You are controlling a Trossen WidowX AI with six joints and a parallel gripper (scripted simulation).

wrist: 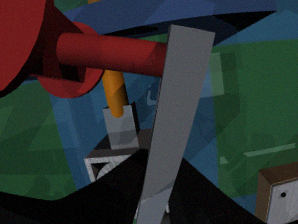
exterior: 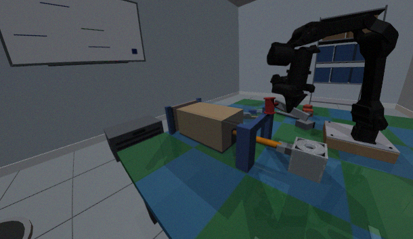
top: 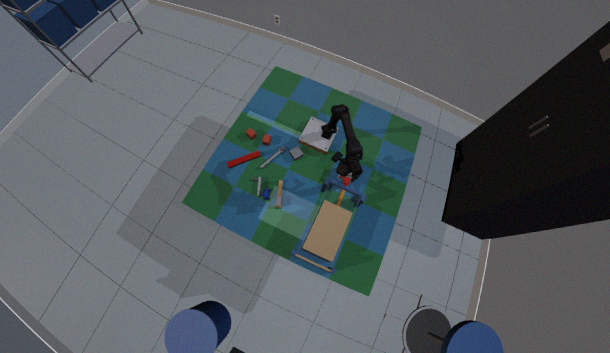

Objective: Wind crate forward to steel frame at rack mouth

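1. Here's the claw (top: 348, 175) (exterior: 292, 110) (wrist: 157, 159), pinched onto the winch handle (top: 345, 180) (exterior: 269, 105) (wrist: 182, 110): a smooth, flat grey bar with a glossy red, flanged spool grip out to one side.
2. Under the claw, and it's close in the wrist view, sits the winch (exterior: 306, 164) (wrist: 115, 158), a pale grey box, its round top hole set in a ring.
3. From the winch, a rounded orange strap (top: 341, 198) (exterior: 267, 141) (wrist: 115, 92) leads away beneath the blue frame (top: 346, 187) (exterior: 246, 146) (wrist: 175, 20), a squared arch near the claw.
4. Beyond that frame from the claw, there's the crate (top: 327, 231) (exterior: 203, 122), a matte tan block sitting flat, its front short of the steel!
5. Off to the claw's other side, on the green-and-blue checked table top (top: 380, 146) (exterior: 216, 190) (wrist: 255, 105): a wooden-handled hammer (top: 279, 196), a slim grey wrench (top: 272, 157) and a straight red bar (top: 243, 159).
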